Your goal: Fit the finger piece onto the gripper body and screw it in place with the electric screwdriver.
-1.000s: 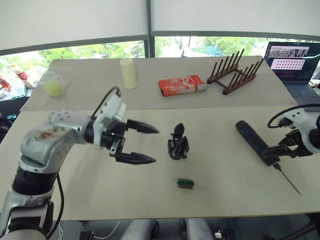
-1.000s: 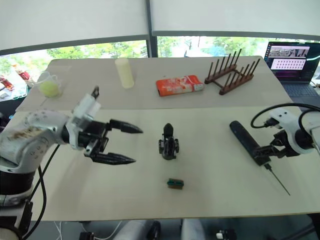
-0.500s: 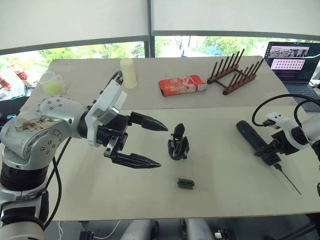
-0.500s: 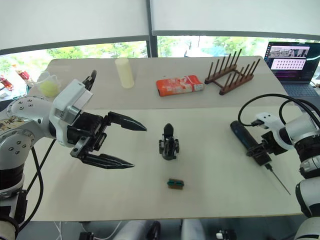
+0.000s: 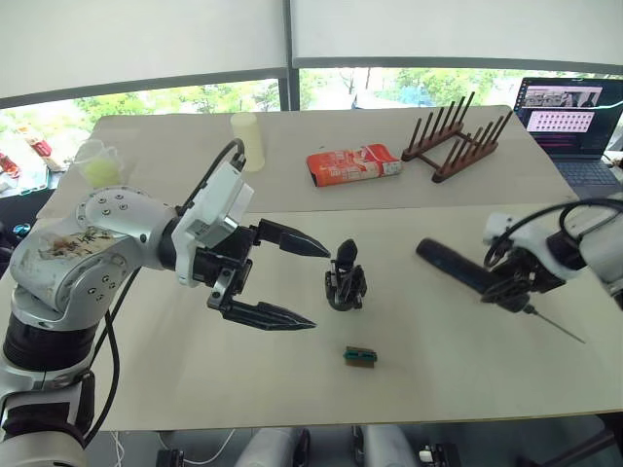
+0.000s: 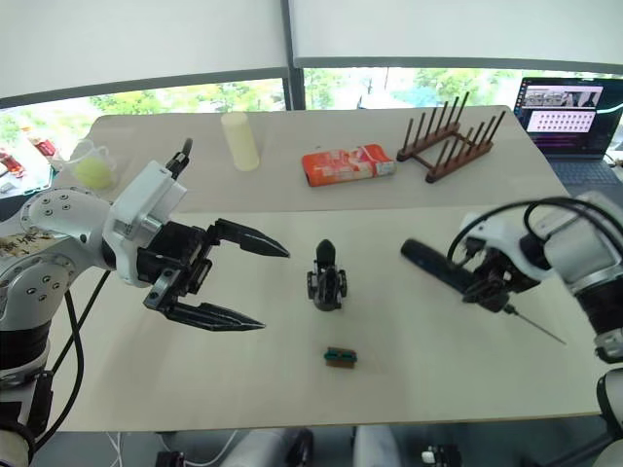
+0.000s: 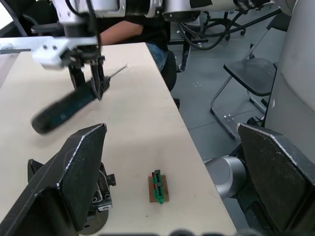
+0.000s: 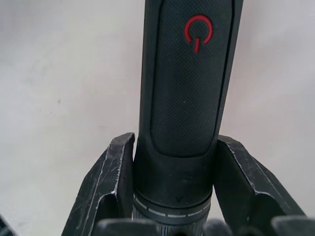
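The gripper body (image 5: 345, 280) stands upright at the middle of the table, one pointed black finger sticking up. My left gripper (image 5: 321, 287) is open just left of it, one finger (image 7: 74, 182) on each side of the wrist view. My right gripper (image 5: 506, 290) is shut on the electric screwdriver (image 5: 458, 269) near its bit end. The tool hangs above the table right of the body, its thin bit pointing right. The right wrist view shows the screwdriver's (image 8: 189, 98) red power symbol between my fingers (image 8: 110, 182). The finger piece stands on the gripper body.
A small green-and-brown block (image 5: 361, 357) lies in front of the gripper body. At the back are a red packet (image 5: 355, 163), a wooden peg rack (image 5: 458, 136), a laptop (image 5: 574, 126), a pale cylinder (image 5: 248, 136) and a cup (image 5: 100, 165).
My right gripper has lifted the electric screwdriver off the table and carried it left, toward the gripper body. My left gripper rose, moved slightly right and stays open.
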